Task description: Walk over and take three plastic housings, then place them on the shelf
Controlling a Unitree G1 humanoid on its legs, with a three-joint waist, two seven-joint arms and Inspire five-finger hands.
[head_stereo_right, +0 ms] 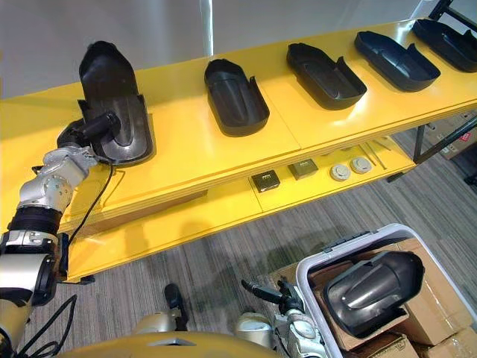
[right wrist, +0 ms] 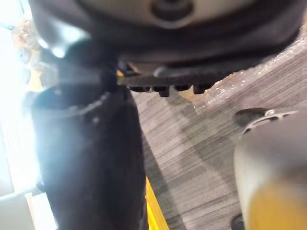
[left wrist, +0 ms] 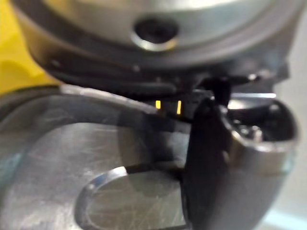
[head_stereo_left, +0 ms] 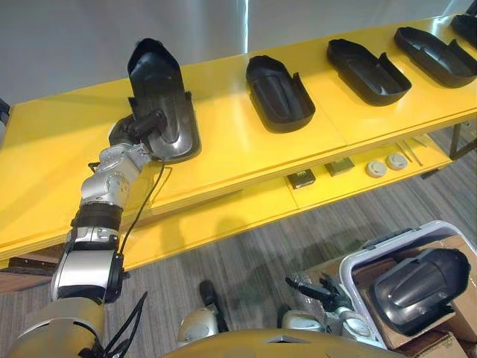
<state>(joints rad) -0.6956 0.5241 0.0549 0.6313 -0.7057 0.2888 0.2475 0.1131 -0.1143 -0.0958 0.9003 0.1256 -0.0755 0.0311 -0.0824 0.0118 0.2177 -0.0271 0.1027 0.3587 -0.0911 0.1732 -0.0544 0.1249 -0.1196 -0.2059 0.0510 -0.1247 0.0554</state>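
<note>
Yellow shelf (head_stereo_left: 223,142) with black housings (head_stereo_left: 279,93)

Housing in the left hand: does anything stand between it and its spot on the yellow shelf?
Nothing visible does. The left hand has its fingers closed on the housing over bare surface at the left end of the yellow shelf. The neighbouring housing lies well apart to its right.

The yellow shelf (head_stereo_left: 223,128) is brightly lit from above, and soft glare is carried on each dark housing (head_stereo_left: 160,97). In the right wrist view, 1 side is washed out by strong light.
</note>
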